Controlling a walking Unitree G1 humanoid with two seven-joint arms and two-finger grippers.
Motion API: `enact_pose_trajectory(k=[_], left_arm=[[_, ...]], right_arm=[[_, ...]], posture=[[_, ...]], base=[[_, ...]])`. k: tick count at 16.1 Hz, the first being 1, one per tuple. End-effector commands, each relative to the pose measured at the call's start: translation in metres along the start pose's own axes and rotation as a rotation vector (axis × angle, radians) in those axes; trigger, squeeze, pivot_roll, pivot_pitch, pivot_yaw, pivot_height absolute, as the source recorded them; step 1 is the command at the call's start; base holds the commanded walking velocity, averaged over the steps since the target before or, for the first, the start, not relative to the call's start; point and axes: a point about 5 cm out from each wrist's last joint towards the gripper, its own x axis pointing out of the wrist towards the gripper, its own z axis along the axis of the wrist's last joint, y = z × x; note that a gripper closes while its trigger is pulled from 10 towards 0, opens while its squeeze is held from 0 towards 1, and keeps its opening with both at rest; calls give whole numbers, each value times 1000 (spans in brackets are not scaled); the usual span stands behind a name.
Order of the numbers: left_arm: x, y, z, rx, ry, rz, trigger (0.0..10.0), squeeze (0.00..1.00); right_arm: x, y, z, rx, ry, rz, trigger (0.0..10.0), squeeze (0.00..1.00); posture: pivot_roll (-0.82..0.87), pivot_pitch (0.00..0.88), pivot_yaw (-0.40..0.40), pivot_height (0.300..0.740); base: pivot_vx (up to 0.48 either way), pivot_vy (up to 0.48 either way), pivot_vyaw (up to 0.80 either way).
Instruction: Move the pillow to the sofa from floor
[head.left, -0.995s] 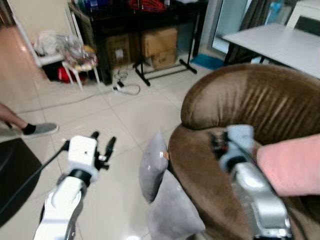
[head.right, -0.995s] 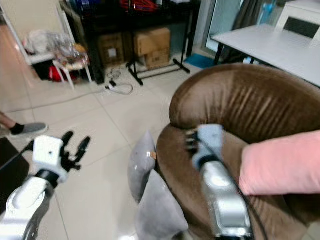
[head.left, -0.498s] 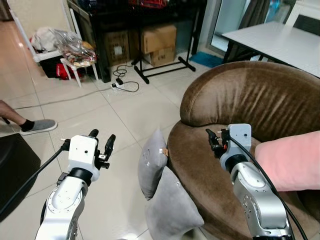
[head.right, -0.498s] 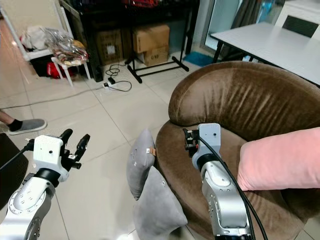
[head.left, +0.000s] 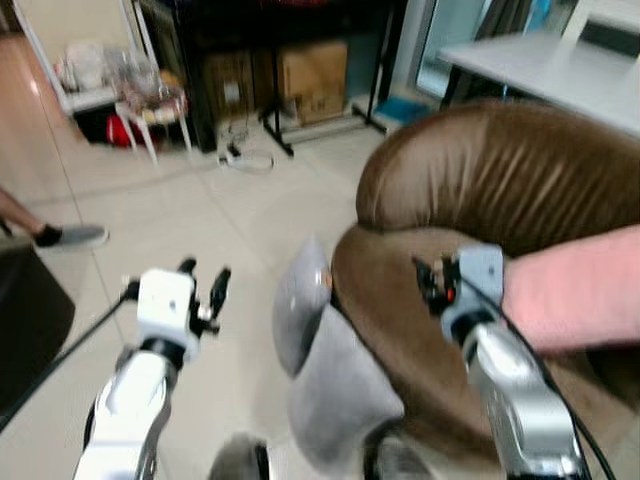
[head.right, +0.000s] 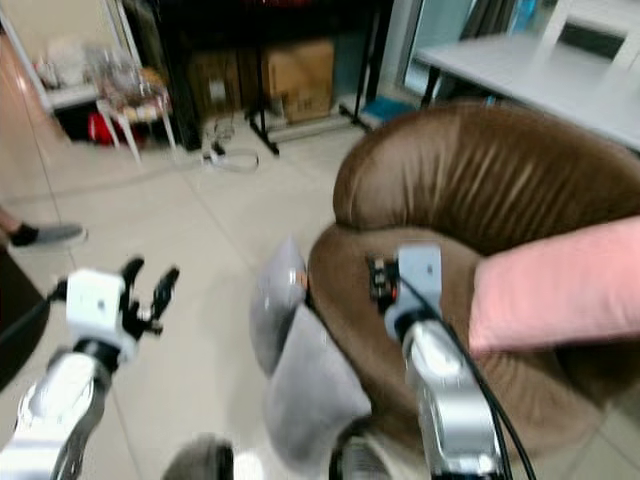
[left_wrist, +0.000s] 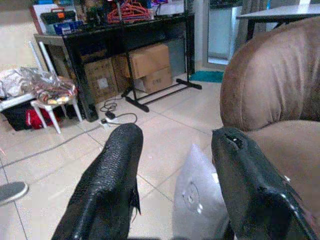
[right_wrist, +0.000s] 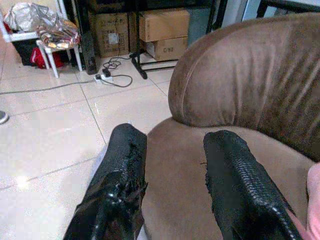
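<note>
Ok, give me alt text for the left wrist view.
The left claw is open and aimed at a grey pillow standing on the tiled floor against a brown sofa. Behind stand cardboard boxes under a black rack.

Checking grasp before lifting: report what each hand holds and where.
Nothing held. Left hand and right hand are both open and empty; grey pillows untouched on the floor.

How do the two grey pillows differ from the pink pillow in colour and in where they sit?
The grey pillows are grey; the pink pillow is pink. The grey pillows stand on the floor, leaning against the sofa edge; the pink pillow lies on the sofa. Neither is held: the left pincer and right pincer are open.
</note>
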Motion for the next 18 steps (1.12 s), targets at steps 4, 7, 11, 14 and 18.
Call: enact_pose_trajectory(k=[4,7,11,14,18], left_arm=[[-1,0,-1,6,-2,10,10000,0],[-2,0,0,-4,-13,1,10000,0],[-3,0,1,-11,-22,0,10000,0],[-3,1,1,-14,-22,1,10000,0],[-3,1,1,-16,-22,5,10000,0]], right_arm=[[0,1,1,-1,-8,14,10000,0],[1,2,1,-16,-8,19,10000,0],[1,2,1,-21,-9,19,10000,0],[2,2,2,-36,-11,18,10000,0],[2,7,3,-117,-13,73,10000,0]], posture=[[-5,0,-30,590],[-5,0,-30,570],[-4,0,-30,570],[-5,0,-30,570],[-3,0,-33,570]], base=[[0,0,0],[0,0,0],[142,0,0],[300,0,0],[302,0,520]])
